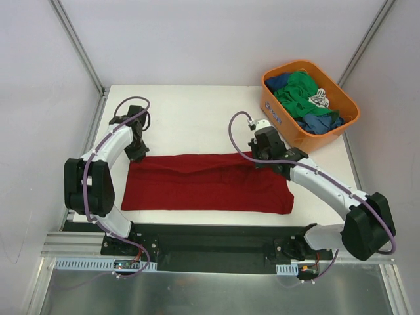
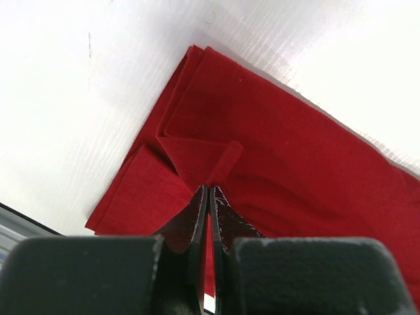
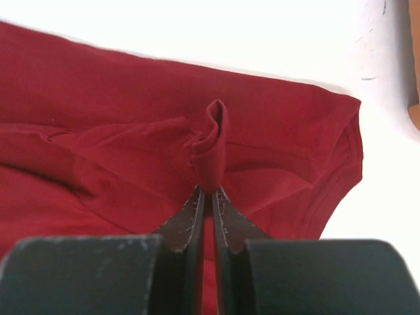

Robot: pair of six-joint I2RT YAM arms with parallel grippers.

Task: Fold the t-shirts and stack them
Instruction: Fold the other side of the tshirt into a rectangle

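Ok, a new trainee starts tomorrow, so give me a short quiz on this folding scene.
1. True or false: the left gripper and right gripper are both shut on the red t-shirt.
2. The orange tub sits: A) at the table's far right corner; B) at its near left corner; C) on the shirt.
3. Besides green cloth, which plain colour shows in the tub?
Key: 1 true; 2 A; 3 blue.

Robotics lab test cell, white table (image 1: 197, 111), plain white panel walls (image 1: 216, 39), aluminium frame posts (image 1: 77, 42)
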